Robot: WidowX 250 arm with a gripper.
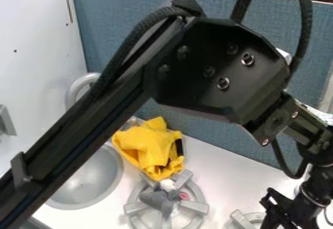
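Note:
The gripper (283,208) hangs at the lower right, over the right-hand stove burner (240,219), and is partly cut off by the bottom edge. A crumpled yellow cloth (149,146) lies on the white counter between the sink and the left burner, with a small black item (179,147) at its right side. On the left burner (200,207) rests a grey soft object (158,200) with a whitish end. The gripper is well to the right of both the cloth and the grey object.
A round grey sink basin (92,181) and a curved faucet (75,87) are at the left, partly behind the arm. A white wall (36,43) rises on the left and a blue-grey partition (117,28) along the back. The arm's links cross the view diagonally.

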